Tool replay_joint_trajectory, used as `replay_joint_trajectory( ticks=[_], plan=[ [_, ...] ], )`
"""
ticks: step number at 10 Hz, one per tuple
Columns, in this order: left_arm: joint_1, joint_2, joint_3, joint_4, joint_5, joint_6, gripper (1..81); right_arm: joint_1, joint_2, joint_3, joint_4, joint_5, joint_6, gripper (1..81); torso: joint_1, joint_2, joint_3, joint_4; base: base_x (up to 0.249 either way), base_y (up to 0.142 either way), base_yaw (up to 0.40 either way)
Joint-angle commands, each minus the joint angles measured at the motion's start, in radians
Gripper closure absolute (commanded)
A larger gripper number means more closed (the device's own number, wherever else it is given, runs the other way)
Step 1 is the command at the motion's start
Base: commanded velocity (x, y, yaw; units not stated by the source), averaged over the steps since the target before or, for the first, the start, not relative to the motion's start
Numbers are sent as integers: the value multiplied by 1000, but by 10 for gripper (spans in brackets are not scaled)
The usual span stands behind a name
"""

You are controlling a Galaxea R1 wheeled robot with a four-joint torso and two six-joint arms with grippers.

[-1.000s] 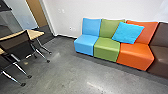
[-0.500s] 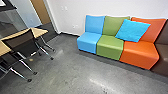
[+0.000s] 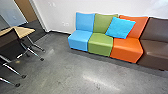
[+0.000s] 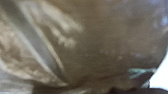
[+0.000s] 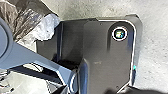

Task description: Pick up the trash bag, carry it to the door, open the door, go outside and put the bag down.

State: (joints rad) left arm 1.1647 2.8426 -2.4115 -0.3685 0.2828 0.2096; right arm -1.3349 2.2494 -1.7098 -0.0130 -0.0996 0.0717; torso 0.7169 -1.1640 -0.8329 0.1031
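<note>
Along wall, colored seats, blue pillow leaning; trash bag close at left wrist; jaws, both sides: cannot tell.

Soft, even light fills the head view; a pale streak of glare crosses the smooth grey concrete floor at lower centre, and shadow lies under the blue, green, orange and brown padded seats. The left wrist view is dim, with whitish glints on the brown translucent plastic bag; the right wrist view is brighter.
</note>
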Motion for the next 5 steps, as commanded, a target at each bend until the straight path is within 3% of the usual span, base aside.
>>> replay_joint_trajectory(
  ticks=[1, 3, 5],
  plan=[
    [45, -15, 11, 8, 108, 25, 811, 19, -11, -10, 4, -63, -3, 10, -64, 98, 99, 0, 0, 0, 0],
    [109, -14, 8, 8, 99, 36, 811, 4, 28, -56, 4, -63, -3, 10, -93, 145, 129, -5, 0, 0, 0],
    [145, -12, 5, 8, 95, 37, 811, -10, 68, -100, 4, -63, -3, 10, -135, 209, 196, -5, 0, 0, 0]
  ],
)
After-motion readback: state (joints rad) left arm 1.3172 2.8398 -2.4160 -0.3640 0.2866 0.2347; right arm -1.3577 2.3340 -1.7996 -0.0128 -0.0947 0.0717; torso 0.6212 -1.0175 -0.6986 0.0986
